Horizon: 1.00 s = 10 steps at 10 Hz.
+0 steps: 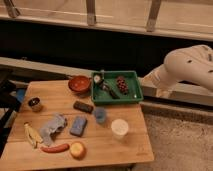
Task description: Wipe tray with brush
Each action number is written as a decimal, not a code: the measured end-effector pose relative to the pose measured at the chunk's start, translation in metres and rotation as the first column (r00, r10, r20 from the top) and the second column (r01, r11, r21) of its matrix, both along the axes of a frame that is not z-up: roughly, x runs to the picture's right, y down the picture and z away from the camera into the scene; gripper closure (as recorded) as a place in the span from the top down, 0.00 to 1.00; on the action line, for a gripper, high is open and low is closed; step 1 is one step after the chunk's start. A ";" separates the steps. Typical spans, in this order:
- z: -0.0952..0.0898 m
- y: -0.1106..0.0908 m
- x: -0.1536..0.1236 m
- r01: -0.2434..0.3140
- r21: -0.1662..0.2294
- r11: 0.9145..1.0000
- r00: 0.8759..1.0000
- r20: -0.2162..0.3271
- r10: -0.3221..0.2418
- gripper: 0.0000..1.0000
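Observation:
The green tray (pixel 131 95) sits at the back right of the wooden table (pixel 135 142). The brush (pixel 104 85) lies in the tray's left part, its pale round head at the back left corner and its dark handle pointing to the tray's middle. A reddish-brown bumpy lump (pixel 121 83) lies in the tray to the right of the brush. My gripper (pixel 149 81) is at the end of the white arm (pixel 192 65), just beyond the tray's right rim and apart from the brush.
A red-brown bowl (pixel 79 83) stands left of the tray. A flat black bar (pixel 83 106), blue cup (pixel 100 115), white cup (pixel 119 128), blue sponge (pixel 78 125), grey cloth (pixel 54 125), banana (pixel 31 134), red sausage (pixel 55 147), orange fruit (pixel 77 149) and small dark cup (pixel 34 103) lie on the table.

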<state>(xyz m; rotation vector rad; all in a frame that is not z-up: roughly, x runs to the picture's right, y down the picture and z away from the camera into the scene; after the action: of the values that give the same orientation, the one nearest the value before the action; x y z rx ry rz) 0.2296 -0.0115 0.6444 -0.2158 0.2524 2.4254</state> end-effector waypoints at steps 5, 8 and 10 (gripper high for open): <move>0.009 -0.011 -0.010 0.105 0.082 0.991 0.994 0.027 -0.107 0.65; 0.033 -0.033 -0.059 0.220 0.123 0.968 0.970 0.079 -0.231 0.65; 0.053 -0.050 -0.109 0.338 0.155 0.928 0.927 0.119 -0.357 0.65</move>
<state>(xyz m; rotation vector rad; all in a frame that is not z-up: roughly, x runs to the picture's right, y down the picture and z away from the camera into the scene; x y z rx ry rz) 0.1208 -0.0614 0.6971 -0.2631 0.0571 2.0523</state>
